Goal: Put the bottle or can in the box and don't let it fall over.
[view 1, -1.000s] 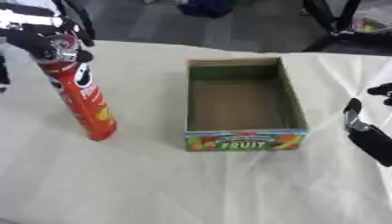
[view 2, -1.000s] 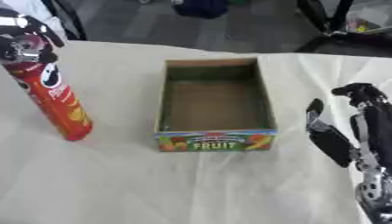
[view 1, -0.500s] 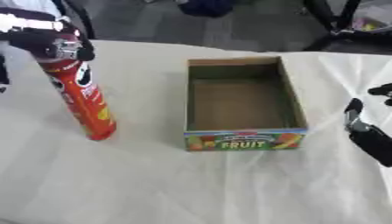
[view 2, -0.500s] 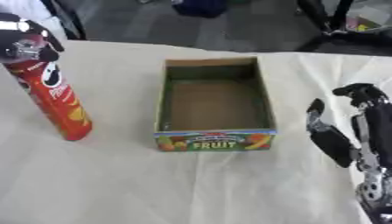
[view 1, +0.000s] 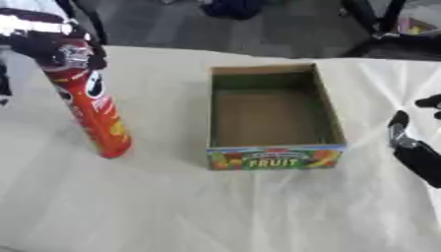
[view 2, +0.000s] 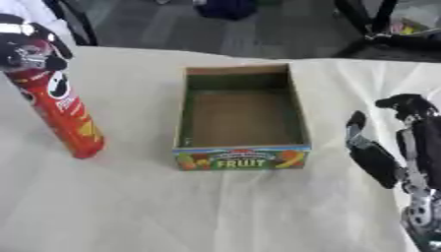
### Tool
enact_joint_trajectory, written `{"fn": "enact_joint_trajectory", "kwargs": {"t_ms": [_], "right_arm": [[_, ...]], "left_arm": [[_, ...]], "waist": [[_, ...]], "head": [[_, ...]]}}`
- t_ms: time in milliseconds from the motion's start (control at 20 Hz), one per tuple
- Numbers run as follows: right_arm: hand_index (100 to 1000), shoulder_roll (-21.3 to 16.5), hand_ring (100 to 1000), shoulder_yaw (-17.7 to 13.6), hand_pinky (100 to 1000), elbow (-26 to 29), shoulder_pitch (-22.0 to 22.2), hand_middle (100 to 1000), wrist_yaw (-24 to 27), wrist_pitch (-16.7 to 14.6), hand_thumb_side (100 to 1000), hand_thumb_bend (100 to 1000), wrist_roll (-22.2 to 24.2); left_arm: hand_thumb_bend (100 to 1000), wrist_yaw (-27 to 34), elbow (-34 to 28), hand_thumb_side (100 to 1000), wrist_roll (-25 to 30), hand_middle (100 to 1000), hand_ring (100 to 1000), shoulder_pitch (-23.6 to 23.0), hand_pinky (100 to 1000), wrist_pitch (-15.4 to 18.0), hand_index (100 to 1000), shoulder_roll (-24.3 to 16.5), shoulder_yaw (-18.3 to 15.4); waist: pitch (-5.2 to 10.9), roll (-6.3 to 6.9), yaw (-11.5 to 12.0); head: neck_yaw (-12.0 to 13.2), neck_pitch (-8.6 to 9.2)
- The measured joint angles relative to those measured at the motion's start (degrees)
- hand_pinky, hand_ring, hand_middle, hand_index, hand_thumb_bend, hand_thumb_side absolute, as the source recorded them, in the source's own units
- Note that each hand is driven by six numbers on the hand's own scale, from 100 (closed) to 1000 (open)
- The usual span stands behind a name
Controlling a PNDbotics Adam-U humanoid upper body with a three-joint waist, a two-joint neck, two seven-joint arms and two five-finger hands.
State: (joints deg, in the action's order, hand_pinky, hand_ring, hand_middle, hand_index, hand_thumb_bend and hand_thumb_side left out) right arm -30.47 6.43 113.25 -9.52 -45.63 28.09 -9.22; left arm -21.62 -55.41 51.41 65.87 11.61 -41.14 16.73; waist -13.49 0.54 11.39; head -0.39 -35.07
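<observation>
Left hand [view 1: 53, 45] curled around the top of a tilted red can [view 1: 93, 110], left of the cardboard box [view 2: 241, 160]; right hand [view 2: 398, 147] rests open.

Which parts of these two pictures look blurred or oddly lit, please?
Left eye view: the left robot hand atop the red can is smeared; the fruit box reads clearly. Right eye view: light is soft and even, with faint shadows inside the box; the right robot hand is slightly soft.
</observation>
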Motion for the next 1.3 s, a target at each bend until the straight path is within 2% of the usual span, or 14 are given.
{"fn": "enact_joint_trajectory", "kwargs": {"t_ms": [250,550,950,1100,1300], "right_arm": [[756,0.0,718,0.0,673,0.0,0.03,780,0.0,0.06,701,100,0.06],[756,0.0,718,-0.01,672,0.0,0.33,779,0.0,0.12,700,100,0.12],[756,0.0,718,-0.03,669,0.0,0.49,780,0.0,0.13,699,100,0.14],[756,0.0,717,-0.04,669,0.0,0.5,780,0.0,0.13,699,100,0.14],[756,-0.01,717,-0.04,669,0.0,0.52,780,0.0,0.14,697,100,0.16]], "left_arm": [[399,-0.73,0.3,716,0.0,762,769,0.66,627,0.16,828,0.38,-0.03],[460,-1.37,0.32,797,0.14,774,798,0.91,650,-0.25,834,0.84,0.0],[512,-2.86,0.33,810,0.17,784,807,1.26,664,-0.31,834,1.41,0.32],[544,-3.5,0.52,814,0.16,819,861,1.52,701,-0.28,845,1.41,0.3],[580,-4.36,0.58,810,0.1,797,844,1.76,703,-0.13,844,1.42,-0.07]], "waist": [[0.01,0.01,0.07],[0.06,0.14,0.42],[0.17,0.49,0.61],[0.25,0.72,0.66],[0.48,0.74,0.71]], "head": [[0.0,0.0],[0.01,-0.01],[-0.01,-0.02],[-0.01,-0.05],[-0.01,-0.05]]}}
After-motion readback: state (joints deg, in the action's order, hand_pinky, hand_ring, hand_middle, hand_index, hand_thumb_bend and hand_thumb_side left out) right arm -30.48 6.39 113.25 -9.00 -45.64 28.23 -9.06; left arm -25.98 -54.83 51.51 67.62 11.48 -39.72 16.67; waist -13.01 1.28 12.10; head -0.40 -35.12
